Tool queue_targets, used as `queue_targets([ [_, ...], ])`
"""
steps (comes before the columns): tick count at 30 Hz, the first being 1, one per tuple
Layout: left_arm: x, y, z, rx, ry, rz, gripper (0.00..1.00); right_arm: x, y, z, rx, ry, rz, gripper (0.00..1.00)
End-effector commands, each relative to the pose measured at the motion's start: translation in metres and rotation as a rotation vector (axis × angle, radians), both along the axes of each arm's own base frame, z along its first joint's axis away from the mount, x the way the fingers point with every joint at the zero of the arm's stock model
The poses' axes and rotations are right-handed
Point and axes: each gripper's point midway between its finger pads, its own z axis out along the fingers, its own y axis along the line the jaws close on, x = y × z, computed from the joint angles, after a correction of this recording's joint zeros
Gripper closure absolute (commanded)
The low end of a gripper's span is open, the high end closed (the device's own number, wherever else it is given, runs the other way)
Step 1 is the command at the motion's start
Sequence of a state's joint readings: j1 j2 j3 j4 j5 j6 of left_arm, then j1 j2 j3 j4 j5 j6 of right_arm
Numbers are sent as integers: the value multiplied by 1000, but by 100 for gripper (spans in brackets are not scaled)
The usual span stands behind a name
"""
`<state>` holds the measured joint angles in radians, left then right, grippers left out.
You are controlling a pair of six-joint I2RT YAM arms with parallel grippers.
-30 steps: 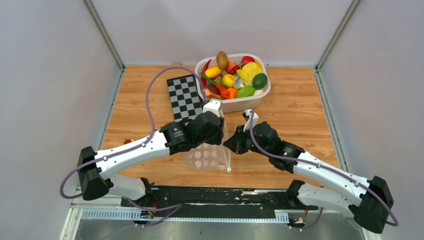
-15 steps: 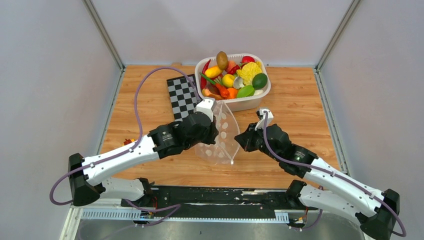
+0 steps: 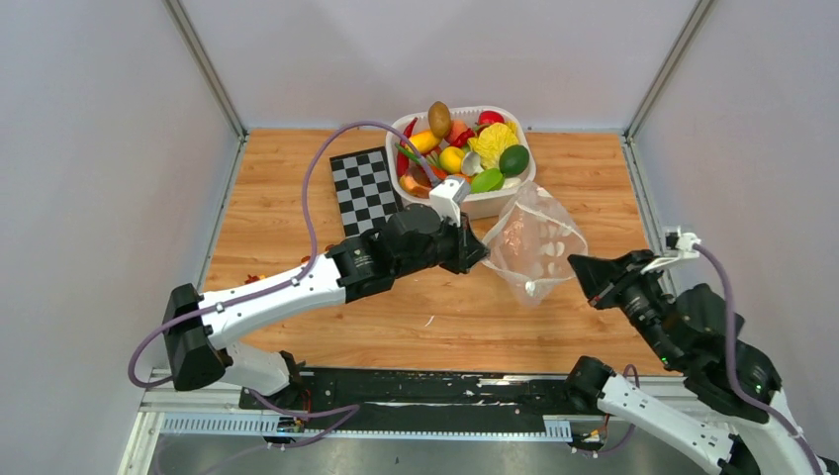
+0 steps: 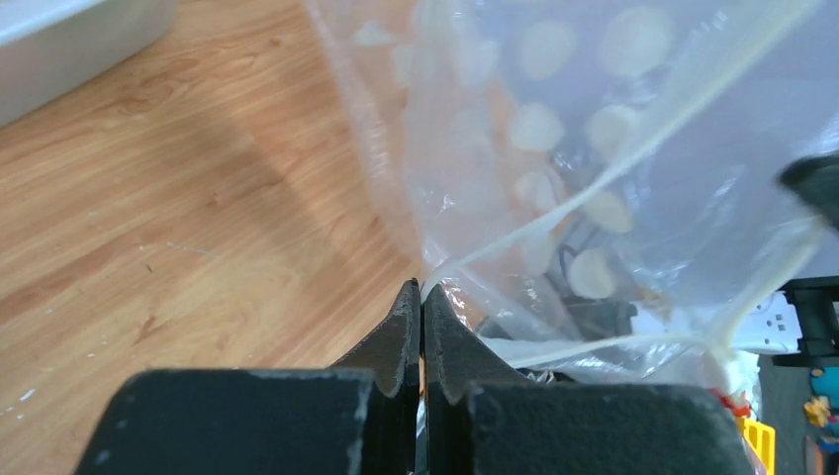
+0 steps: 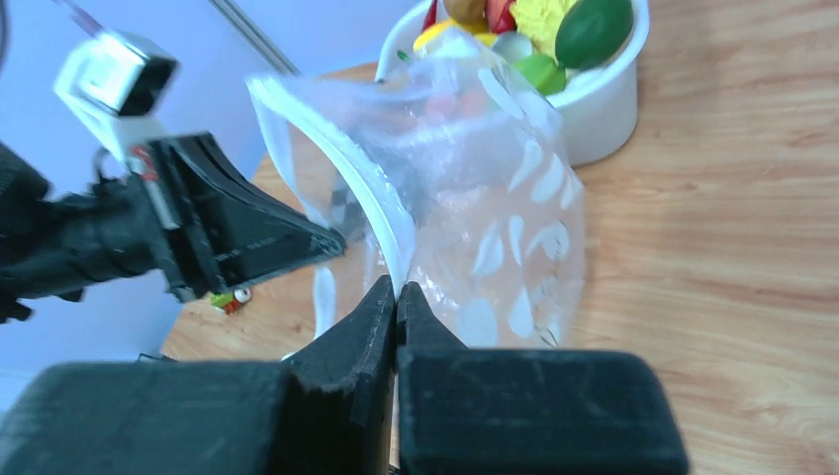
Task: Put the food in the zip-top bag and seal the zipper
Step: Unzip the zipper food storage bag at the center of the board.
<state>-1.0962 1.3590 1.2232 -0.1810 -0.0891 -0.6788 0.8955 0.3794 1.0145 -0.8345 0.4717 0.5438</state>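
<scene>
Holding the zip-top bag (image 3: 535, 240) in the air between both arms is the present configuration; it hangs above the wooden counter (image 3: 277, 213), just in front of the white tub (image 3: 482, 206).

1. Checkerboard mat (image 3: 364, 190): lies flat at the left, beside the tub, and plays no part.
2. Left end effector (image 3: 482, 252): jaws pressed together, pinching the bag's left rim. The left wrist view shows film clamped at the fingertips (image 4: 408, 315), with two whitish strips diverging from that point.
3. Toy food (image 3: 492, 142): heaped in the tub. None is visible inside the bag, so loading is judged not yet begun.
4. Zipper (image 5: 371, 193): curves down to the right end effector (image 3: 576, 265), whose jaws are pressed together on it.

Gripping opposite points of the rim probably serves to pull the mouth apart and keep it facing the tub for a short transfer. The thin film may slip from either pinch.
</scene>
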Motion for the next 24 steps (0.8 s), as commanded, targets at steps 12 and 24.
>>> queue_targets([
  [12, 18, 113, -45, 178, -38, 369, 74, 38, 145, -86, -185, 213, 361, 100],
  [24, 5, 125, -61, 166, 21, 354, 44, 27, 192, -81, -43, 224, 543, 100],
])
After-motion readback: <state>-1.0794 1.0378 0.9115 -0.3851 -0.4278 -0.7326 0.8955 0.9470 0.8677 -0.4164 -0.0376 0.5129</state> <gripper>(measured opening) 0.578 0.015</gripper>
